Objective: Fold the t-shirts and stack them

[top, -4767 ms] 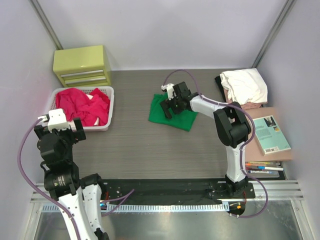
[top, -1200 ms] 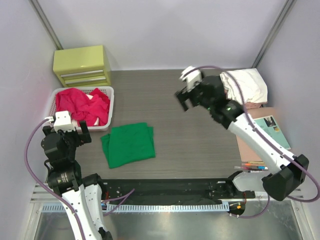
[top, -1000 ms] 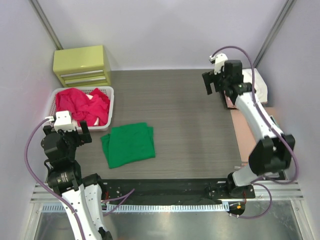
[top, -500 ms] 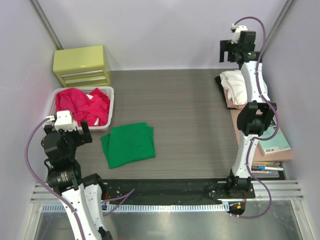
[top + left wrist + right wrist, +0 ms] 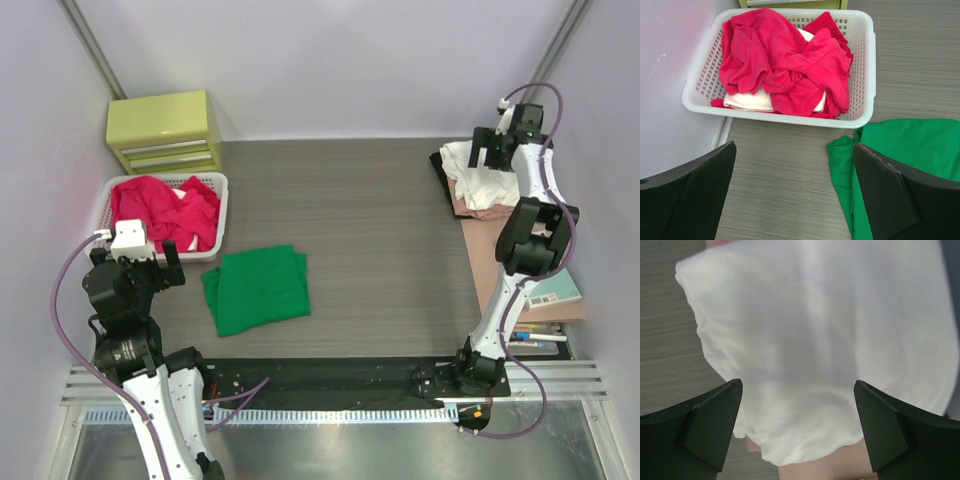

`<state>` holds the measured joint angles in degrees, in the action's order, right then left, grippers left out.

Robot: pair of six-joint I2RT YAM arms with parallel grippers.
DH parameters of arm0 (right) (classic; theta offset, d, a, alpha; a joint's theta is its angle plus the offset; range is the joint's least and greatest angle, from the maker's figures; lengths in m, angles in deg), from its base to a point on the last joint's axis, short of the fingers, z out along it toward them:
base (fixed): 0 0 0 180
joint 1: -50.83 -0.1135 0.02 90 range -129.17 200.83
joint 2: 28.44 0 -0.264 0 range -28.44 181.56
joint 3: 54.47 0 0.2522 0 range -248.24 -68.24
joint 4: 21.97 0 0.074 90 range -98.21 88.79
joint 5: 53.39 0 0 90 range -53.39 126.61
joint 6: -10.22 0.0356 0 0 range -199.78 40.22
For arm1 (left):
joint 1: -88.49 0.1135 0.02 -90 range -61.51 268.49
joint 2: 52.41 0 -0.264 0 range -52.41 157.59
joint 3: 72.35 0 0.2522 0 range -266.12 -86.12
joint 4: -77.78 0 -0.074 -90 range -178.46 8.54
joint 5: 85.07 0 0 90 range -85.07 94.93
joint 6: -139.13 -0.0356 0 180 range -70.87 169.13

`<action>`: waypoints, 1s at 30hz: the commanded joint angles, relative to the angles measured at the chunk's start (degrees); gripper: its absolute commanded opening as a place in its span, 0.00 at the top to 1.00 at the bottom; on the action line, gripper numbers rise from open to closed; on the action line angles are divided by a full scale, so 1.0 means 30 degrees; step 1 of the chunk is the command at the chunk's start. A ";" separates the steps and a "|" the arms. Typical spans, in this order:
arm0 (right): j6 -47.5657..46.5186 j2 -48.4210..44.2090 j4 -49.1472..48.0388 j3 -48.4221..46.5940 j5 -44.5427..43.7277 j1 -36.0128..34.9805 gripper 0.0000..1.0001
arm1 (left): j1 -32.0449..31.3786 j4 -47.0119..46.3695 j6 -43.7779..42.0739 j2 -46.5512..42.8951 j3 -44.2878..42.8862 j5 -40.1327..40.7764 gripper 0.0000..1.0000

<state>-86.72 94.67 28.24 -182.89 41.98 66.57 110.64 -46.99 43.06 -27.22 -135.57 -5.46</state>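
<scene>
- the green t-shirt [image 5: 257, 290] lies folded flat on the table [image 5: 380, 260], front left and just beside the white basket [image 5: 221, 215]; its far-left corner looks a little rumpled
- red t-shirts [image 5: 785, 65] sit heaped and unfolded in the basket, with some white cloth [image 5: 747, 100] under them
- at the far right a white t-shirt [image 5: 825, 335] tops a small pile; pale pink cloth [image 5: 468, 205] shows beneath it and a black edge [image 5: 440, 165] at its side
- the left gripper [image 5: 795, 146] hangs over the table between basket and green shirt, jaws spread wide, holding nothing
- the right gripper [image 5: 797, 384] hovers over the white shirt, jaws fully apart and empty; the wrist view is blurred, so how near the cloth it is cannot be told
- judged from the look, all of this is light, limp cloth; lifted by one point it would sag and lose its fold
- the folded green shirt is probably best pinched along a folded edge, through all layers
- the red ones look tangled; pulling one may drag another, so a free hem or shoulder seems the safer hold
</scene>
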 commanded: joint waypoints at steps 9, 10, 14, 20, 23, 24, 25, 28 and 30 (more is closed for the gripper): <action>0.0173 -0.2305 -0.2773 0.3823 0.0669 -0.0299 0.00 | 0.0145 -0.0260 -0.0116 0.0070 0.0019 -0.0461 0.00; 0.0262 -0.2567 -0.2803 0.3822 0.0817 -0.0269 0.00 | 0.0174 -0.0289 -0.0088 0.0070 0.0019 -0.0461 0.00; 0.0175 -0.3563 -0.2774 0.3618 0.0907 -0.0269 0.00 | 0.0145 -0.0231 -0.0117 -0.0017 0.0019 -0.0403 0.00; -0.0264 -0.3978 -0.2774 0.2886 0.0469 -0.0269 0.00 | 0.0146 -0.0260 -0.0088 0.0070 0.0019 -0.0490 0.00; -0.0091 -0.2636 -0.2745 0.2038 -0.0323 -0.0152 0.00 | 0.0146 -0.0201 -0.0087 0.0070 -0.0010 -0.0403 0.00; 0.0085 -0.2280 -0.2745 0.1600 -0.0382 0.0080 0.00 | 0.0145 -0.0172 -0.0088 0.0012 -0.0039 -0.0316 0.00; 0.0290 -0.1929 -0.2716 0.1364 -0.0237 0.0199 0.00 | 0.0145 -0.0201 -0.0088 0.0012 -0.0040 -0.0257 0.00; 0.0935 -0.0552 -0.2686 0.0718 -0.0178 0.0463 0.00 | 0.0146 -0.0143 -0.0117 0.0040 -0.0040 -0.0139 0.00; 0.1344 0.0238 -0.2745 0.0600 -0.0265 0.0464 0.00 | 0.0174 -0.0114 -0.0117 0.0187 -0.0040 -0.0168 0.00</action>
<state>-85.72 90.65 20.56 -178.97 42.39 66.92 110.64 -46.99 42.87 -27.22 -135.54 -5.75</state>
